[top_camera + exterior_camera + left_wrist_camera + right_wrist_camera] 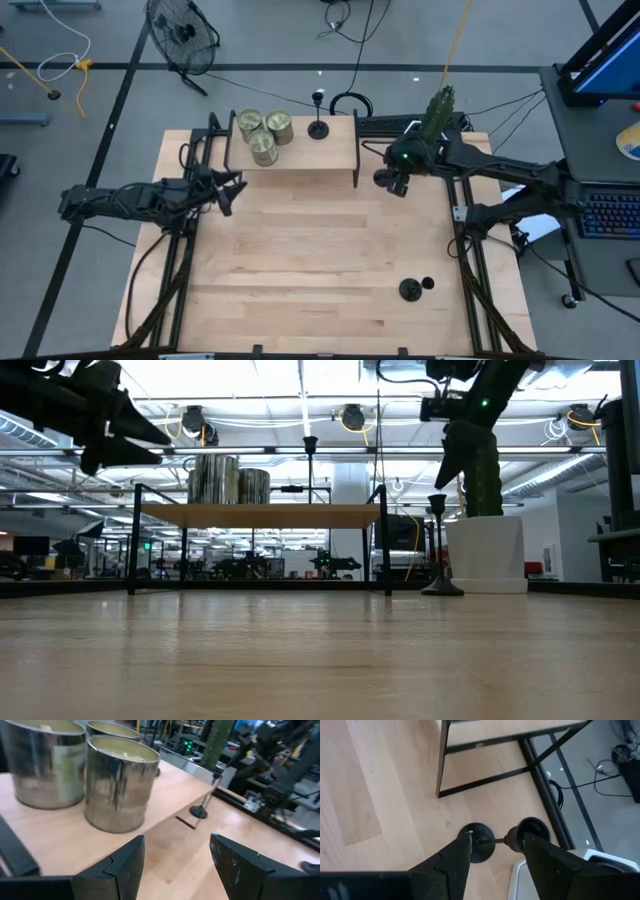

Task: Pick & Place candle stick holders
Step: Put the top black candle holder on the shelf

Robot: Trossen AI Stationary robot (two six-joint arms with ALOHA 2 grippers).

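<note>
One black candle stick holder (318, 128) stands on the low wooden shelf (330, 155); it also shows in the low view (310, 445). A second holder (437, 550) stands by its disc base on the table beside the white cactus pot (485, 550). My right gripper (393, 180) hangs open above it, fingers pointing down; in the right wrist view its base (477, 842) shows between the fingers, its cup at the right finger's tip. A third holder (410, 290) is on the table at the near right. My left gripper (232, 190) is open and empty near the shelf's left end.
Three metal cans (263, 135) stand on the shelf's left half and fill the left wrist view (117, 782). The cactus pot (440, 110) stands at the table's far right, close behind my right gripper. The shelf's black leg (442, 760) stands near the second holder.
</note>
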